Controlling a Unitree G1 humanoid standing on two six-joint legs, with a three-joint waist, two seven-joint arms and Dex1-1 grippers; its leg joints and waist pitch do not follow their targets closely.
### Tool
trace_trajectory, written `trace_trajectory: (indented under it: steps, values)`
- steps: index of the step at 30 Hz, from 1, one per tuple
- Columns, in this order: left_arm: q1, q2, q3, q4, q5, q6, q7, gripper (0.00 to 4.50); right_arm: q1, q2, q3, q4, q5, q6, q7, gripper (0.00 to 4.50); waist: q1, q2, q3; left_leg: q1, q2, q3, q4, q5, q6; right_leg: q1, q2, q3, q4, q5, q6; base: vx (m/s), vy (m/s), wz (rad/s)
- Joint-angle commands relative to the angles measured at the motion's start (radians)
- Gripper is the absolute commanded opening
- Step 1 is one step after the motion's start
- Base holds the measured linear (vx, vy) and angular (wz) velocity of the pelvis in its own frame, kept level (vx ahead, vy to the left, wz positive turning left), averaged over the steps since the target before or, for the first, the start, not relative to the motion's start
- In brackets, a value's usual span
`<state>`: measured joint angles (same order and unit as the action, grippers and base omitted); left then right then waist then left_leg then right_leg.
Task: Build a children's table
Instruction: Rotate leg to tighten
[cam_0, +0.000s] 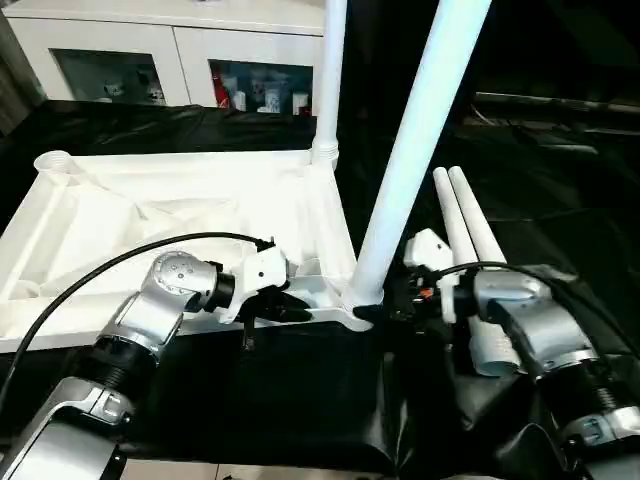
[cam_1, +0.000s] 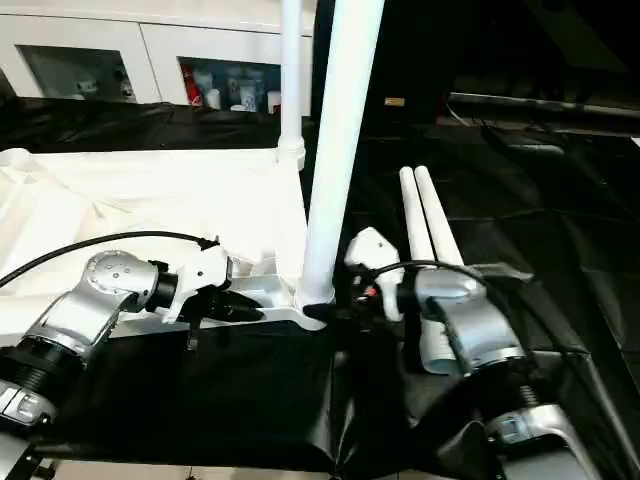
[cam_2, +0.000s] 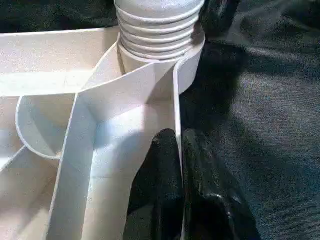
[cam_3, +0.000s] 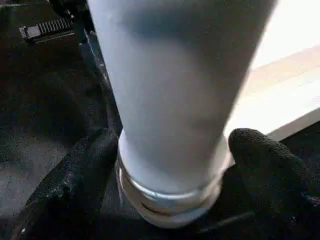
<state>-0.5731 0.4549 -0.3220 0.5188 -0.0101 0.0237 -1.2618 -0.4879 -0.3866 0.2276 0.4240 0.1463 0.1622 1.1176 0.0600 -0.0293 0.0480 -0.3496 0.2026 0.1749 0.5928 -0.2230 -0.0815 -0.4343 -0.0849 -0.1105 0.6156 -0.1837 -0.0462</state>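
The left gripper (cam_0: 290, 312), fingers (cam_2: 170, 185) clenched on the tabletop's (cam_0: 150, 215) near rim, sits beside the near corner socket. There a leg (cam_0: 415, 150) stands tilted, and the right gripper's (cam_3: 170, 165) fingers grasp its base. Another leg (cam_0: 328, 70) stands in the far socket; two legs (cam_0: 470, 225) lie just beyond the right gripper.

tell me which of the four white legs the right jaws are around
The tilted leg standing in the tabletop's near corner socket. Another leg stands upright at the far corner; two spare legs lie on the black cloth.
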Motion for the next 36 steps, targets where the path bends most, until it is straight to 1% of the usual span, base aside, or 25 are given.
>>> trace_trajectory:
  steps: [1, 2, 3, 5, 7, 9, 10, 11, 13, 17, 18, 22, 24, 26, 27, 28, 29, 30, 31, 32, 33, 34, 35, 36]
  values:
    - [-0.003, -0.007, -0.015, -0.01, -0.005, -0.013, -0.027, 0.0, -0.019, 0.0, 0.005, 0.014, -0.011, -0.01, -0.008, 3.91, 0.001, 0.002, -0.069, -0.006, 0.027, 0.0, -0.054, -0.001, 0.088, 0.091, -0.062, 0.066, -0.051, -0.006, -0.233, 0.0, 0.0, 0.0]
    - [-0.005, -0.008, -0.014, -0.006, -0.004, -0.014, -0.029, 0.0, -0.022, 0.005, 0.008, 0.021, -0.016, -0.013, -0.007, 3.75, 0.002, 0.002, -0.07, -0.006, 0.027, 0.0, -0.053, 0.003, 0.087, 0.092, -0.061, 0.066, -0.05, 0.0, -0.234, 0.0, 0.0, 0.0]
    - [-0.006, -0.008, -0.015, -0.004, -0.003, -0.015, -0.028, 0.0, -0.023, 0.007, 0.009, 0.024, -0.017, -0.015, -0.006, 3.75, 0.002, 0.004, -0.071, -0.007, 0.027, -0.001, -0.053, 0.007, 0.087, 0.093, -0.061, 0.066, -0.048, 0.007, -0.234, 0.0, 0.0, 0.0]
    - [-0.008, -0.008, -0.016, 0.0, -0.001, -0.017, -0.026, 0.0, -0.025, 0.011, 0.009, 0.031, -0.017, -0.016, -0.004, 3.53, 0.002, 0.002, -0.072, -0.006, 0.027, -0.001, -0.052, 0.017, 0.092, 0.093, -0.06, 0.066, -0.046, 0.03, -0.238, 0.0, 0.0, 0.0]
    - [-0.009, -0.008, -0.015, 0.001, 0.0, -0.016, -0.024, 0.0, -0.026, 0.012, 0.009, 0.032, -0.016, -0.016, -0.002, 3.47, 0.003, 0.003, -0.072, -0.006, 0.027, -0.001, -0.052, 0.017, 0.094, 0.093, -0.06, 0.066, -0.045, 0.029, -0.239, 0.0, 0.0, 0.0]
    - [-0.009, -0.008, -0.015, 0.002, 0.0, -0.017, -0.024, 0.0, -0.026, 0.013, 0.009, 0.033, -0.015, -0.016, -0.002, 3.25, 0.003, 0.002, -0.073, -0.007, 0.027, -0.001, -0.05, 0.019, 0.095, 0.094, -0.061, 0.066, -0.044, 0.032, -0.239, 0.0, 0.0, 0.0]
    - [-0.01, -0.008, -0.014, 0.005, 0.002, -0.018, -0.023, 0.0, -0.027, 0.014, 0.011, 0.036, -0.014, -0.017, 0.0, 3.25, 0.003, 0.002, -0.073, -0.007, 0.027, -0.001, -0.05, 0.02, 0.096, 0.094, -0.06, 0.066, -0.044, 0.033, -0.24, 0.0, 0.0, 0.0]
    - [-0.01, -0.008, -0.014, 0.006, 0.002, -0.018, -0.023, 0.0, -0.027, 0.015, 0.011, 0.037, -0.014, -0.018, 0.001, 3.08, 0.003, 0.002, -0.072, -0.007, 0.026, -0.001, -0.049, 0.019, 0.095, 0.094, -0.06, 0.066, -0.044, 0.03, -0.24, 0.0, 0.0, 0.0]
    - [-0.01, -0.008, -0.014, 0.007, 0.002, -0.018, -0.023, 0.0, -0.027, 0.016, 0.012, 0.04, -0.014, -0.021, 0.003, 2.92, 0.003, 0.002, -0.072, -0.007, 0.026, -0.001, -0.049, 0.011, 0.094, 0.094, -0.061, 0.066, -0.045, 0.017, -0.238, 0.0, 0.0, 0.0]
    - [-0.006, -0.007, -0.012, 0.008, 0.001, -0.018, -0.024, 0.0, -0.025, 0.021, 0.015, 0.044, -0.017, -0.025, 0.004, 2.78, 0.003, 0.002, -0.07, -0.008, 0.026, -0.001, -0.049, -0.017, 0.079, 0.092, -0.06, 0.066, -0.05, -0.034, -0.224, 0.0, 0.0, 0.0]
    - [-0.004, -0.007, -0.012, 0.008, 0.001, -0.017, -0.024, 0.0, -0.024, 0.024, 0.016, 0.047, -0.019, -0.025, 0.002, 2.78, 0.002, 0.0, -0.07, -0.008, 0.026, -0.001, -0.049, -0.024, 0.074, 0.093, -0.06, 0.066, -0.051, -0.048, -0.219, 0.0, 0.0, 0.0]
    - [-0.003, -0.008, -0.011, 0.013, 0.002, -0.019, -0.02, 0.0, -0.024, 0.032, 0.015, 0.054, -0.023, -0.024, -0.012, 2.77, 0.003, 0.001, -0.069, -0.008, 0.025, -0.001, -0.049, -0.034, 0.065, 0.091, -0.059, 0.067, -0.053, -0.073, -0.208, 0.0, 0.0, 0.0]
    - [-0.012, -0.023, 0.002, 0.03, 0.002, -0.009, 0.015, 0.0, -0.032, 0.05, 0.0, 0.086, -0.033, -0.021, -0.069, 2.77, 0.002, 0.0, -0.068, -0.007, 0.024, -0.001, -0.05, -0.038, 0.061, 0.09, -0.059, 0.067, -0.054, -0.081, -0.205, 0.0, 0.0, 0.0]
    - [-0.03, -0.04, 0.012, 0.064, 0.019, 0.01, 0.075, 0.0, -0.046, 0.077, -0.025, 0.144, -0.049, -0.018, -0.165, 2.76, 0.0, 0.001, -0.067, -0.008, 0.023, -0.002, -0.051, -0.056, 0.052, 0.089, -0.059, 0.066, -0.059, -0.114, -0.198, 0.0, 0.0, 0.0]
    - [-0.041, -0.049, 0.017, 0.085, 0.028, 0.02, 0.107, 0.0, -0.054, 0.092, -0.04, 0.175, -0.054, -0.014, -0.217, 2.76, -0.002, 0.001, -0.065, -0.006, 0.02, -0.001, -0.052, -0.075, 0.044, 0.087, -0.058, 0.065, -0.065, -0.155, -0.186, 0.0, 0.0, 0.0]
    - [-0.047, -0.056, 0.022, 0.097, 0.031, 0.026, 0.126, 0.0, -0.058, 0.102, -0.05, 0.192, -0.055, -0.014, -0.249, 2.76, -0.005, 0.0, -0.064, -0.006, 0.017, -0.002, -0.053, -0.096, 0.03, 0.087, -0.057, 0.062, -0.073, -0.22, -0.165, 0.0, 0.0, 0.0]
    - [-0.074, -0.085, 0.036, 0.143, 0.044, 0.056, 0.205, 0.0, -0.068, 0.142, -0.089, 0.25, -0.054, -0.005, -0.369, 2.76, -0.006, 0.002, -0.062, -0.005, 0.017, -0.003, -0.055, -0.109, 0.019, 0.085, -0.059, 0.061, -0.082, -0.281, -0.142, 0.0, 0.0, 0.0]
    - [-0.096, -0.114, 0.045, 0.177, 0.055, 0.077, 0.275, 0.0, -0.073, 0.176, -0.115, 0.288, -0.053, 0.002, -0.465, 2.76, -0.007, 0.001, -0.062, -0.004, 0.015, -0.001, -0.053, -0.115, 0.015, 0.083, -0.057, 0.061, -0.084, -0.302, -0.133, 0.0, 0.0, 0.0]
    - [-0.114, -0.139, 0.052, 0.205, 0.065, 0.094, 0.336, 0.0, -0.076, 0.206, -0.137, 0.318, -0.051, 0.007, -0.548, 2.76, -0.01, 0.003, -0.061, -0.003, 0.017, -0.002, -0.056, -0.118, 0.002, 0.079, -0.056, 0.061, -0.089, -0.328, -0.126, 0.0, 0.0, 0.0]
    - [-0.117, -0.142, 0.053, 0.209, 0.066, 0.096, 0.346, 0.0, -0.076, 0.21, -0.14, 0.323, -0.051, 0.008, -0.56, 2.76, -0.009, 0.005, -0.06, 0.0, 0.017, -0.004, -0.057, -0.127, -0.007, 0.078, -0.057, 0.059, -0.09, -0.348, -0.118, 0.0, 0.0, 0.0]
    - [-0.133, -0.17, 0.061, 0.228, 0.071, 0.128, 0.405, 0.0, -0.081, 0.241, -0.162, 0.35, -0.042, 0.019, -0.632, 2.76, -0.01, 0.001, -0.062, -0.002, 0.014, -0.005, -0.057, -0.136, -0.009, 0.082, -0.056, 0.057, -0.093, -0.371, -0.104, 0.0, 0.0, 0.0]
    - [-0.135, -0.174, 0.062, 0.23, 0.072, 0.132, 0.413, 0.0, -0.082, 0.245, -0.164, 0.354, -0.042, 0.019, -0.642, 2.75, -0.008, 0.005, -0.062, 0.0, 0.017, -0.006, -0.059, -0.141, -0.003, 0.079, -0.059, 0.057, -0.098, -0.381, -0.101, 0.0, 0.0, 0.0]
    - [-0.154, -0.22, 0.07, 0.253, 0.077, 0.169, 0.485, 0.0, -0.095, 0.29, -0.173, 0.392, -0.054, 0.015, -0.75, 2.75, -0.012, 0.011, -0.058, 0.002, 0.022, -0.006, -0.062, -0.155, -0.001, 0.076, -0.059, 0.056, -0.102, -0.378, -0.106, 0.0, 0.0, 0.0]
    - [-0.157, -0.229, 0.071, 0.257, 0.078, 0.172, 0.497, 0.0, -0.098, 0.299, -0.175, 0.401, -0.055, 0.014, -0.767, 2.75, -0.013, 0.015, -0.055, 0.007, 0.022, -0.006, -0.063, -0.176, -0.002, 0.072, -0.058, 0.055, -0.106, -0.392, -0.108, 0.0, 0.0, 0.0]
